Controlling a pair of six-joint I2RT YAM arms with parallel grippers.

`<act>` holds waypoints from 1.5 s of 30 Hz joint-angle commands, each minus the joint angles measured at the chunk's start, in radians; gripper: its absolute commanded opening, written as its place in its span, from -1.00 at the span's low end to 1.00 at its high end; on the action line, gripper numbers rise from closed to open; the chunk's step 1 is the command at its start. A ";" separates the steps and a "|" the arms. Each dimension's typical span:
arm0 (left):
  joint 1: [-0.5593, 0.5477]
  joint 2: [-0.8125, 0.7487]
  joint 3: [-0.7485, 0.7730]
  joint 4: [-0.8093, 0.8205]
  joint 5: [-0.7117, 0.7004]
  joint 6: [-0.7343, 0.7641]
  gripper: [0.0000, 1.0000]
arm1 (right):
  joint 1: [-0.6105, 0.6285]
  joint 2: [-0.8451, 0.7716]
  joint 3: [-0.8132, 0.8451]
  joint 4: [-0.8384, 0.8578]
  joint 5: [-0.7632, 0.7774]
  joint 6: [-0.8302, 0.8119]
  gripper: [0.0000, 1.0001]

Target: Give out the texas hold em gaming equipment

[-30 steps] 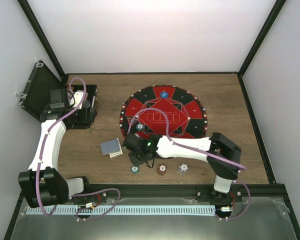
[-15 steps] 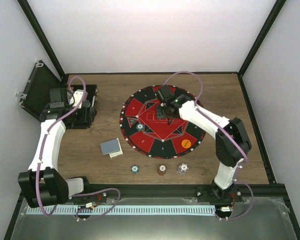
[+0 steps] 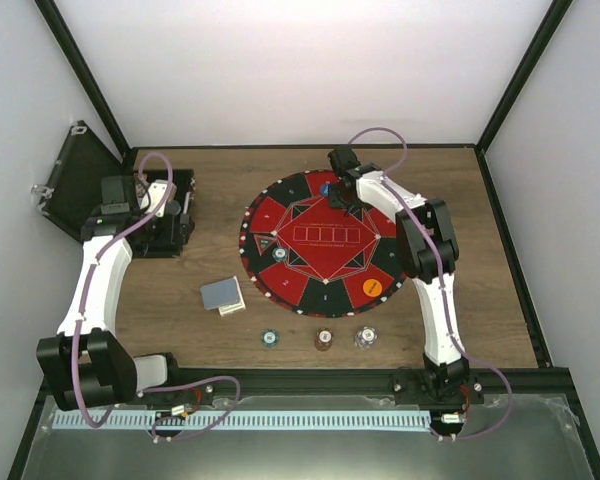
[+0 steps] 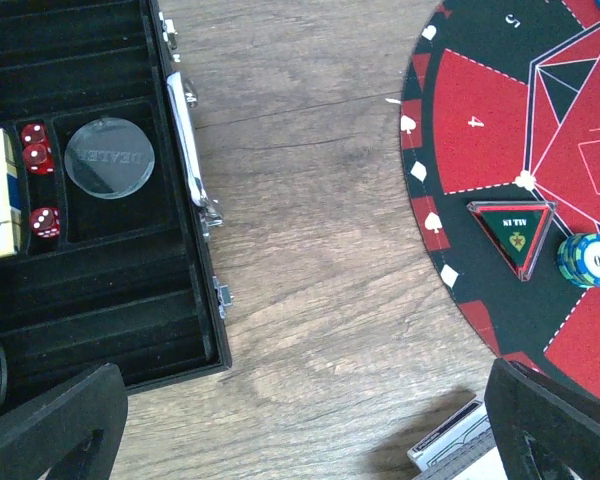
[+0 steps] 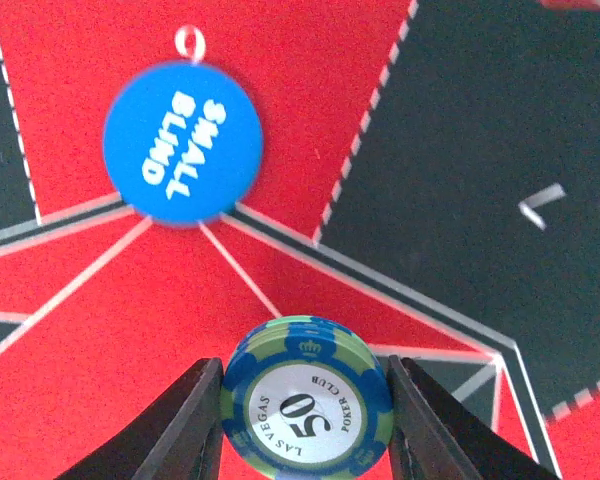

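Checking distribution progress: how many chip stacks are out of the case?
5: teal stack, dark red stack and whitish stack on the table near the mat; fourth stack on it, by the triangle; fifth stack in the right tool. Others may be hidden.

a wood-grain counter point(image 3: 180, 320) carries a big round mat point(image 3: 332, 262), red and black. its rim is marked with small white card-suit signs and its wedges with white numerals. white lines draw a polygon and a row of boxes at its middle. well to the left of the mat lies a black hinged case point(image 4: 110, 300), open, its lid point(image 3: 75, 180) raised and tilted out toward the left wall. the base is split into black-lined compartments; one holds three red dice point(image 4: 37, 158). a silver handle point(image 4: 185, 130) and a latch point(image 4: 220, 297) sit on the case's edge facing the mat. white walls point(image 3: 280, 70) and black frame posts point(image 3: 85, 85) enclose the counter. a metal tray point(image 3: 540, 430) runs along its near edge.
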 commanded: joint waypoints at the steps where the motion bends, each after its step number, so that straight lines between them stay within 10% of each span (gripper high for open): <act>1: 0.005 0.018 0.031 -0.004 0.013 0.001 1.00 | 0.003 0.095 0.141 -0.025 -0.013 -0.035 -0.76; 12: 0.004 0.033 0.047 -0.008 -0.001 0.015 1.00 | 0.002 0.196 0.229 -0.041 -0.084 -0.025 -0.63; 18: 0.005 0.032 0.044 -0.012 0.004 0.012 1.00 | 0.005 0.159 0.241 -0.070 -0.066 -0.032 0.42; 21: 0.007 0.026 0.047 -0.024 0.026 0.014 1.00 | 0.019 0.103 0.232 -0.082 -0.040 -0.042 0.61; 34: 0.015 -0.003 0.034 -0.021 0.019 0.013 1.00 | 0.408 -0.427 -0.376 0.066 -0.060 0.132 0.72; 45: 0.018 -0.016 0.011 -0.016 0.019 0.013 1.00 | 0.844 -0.425 -0.555 0.047 -0.052 0.358 0.76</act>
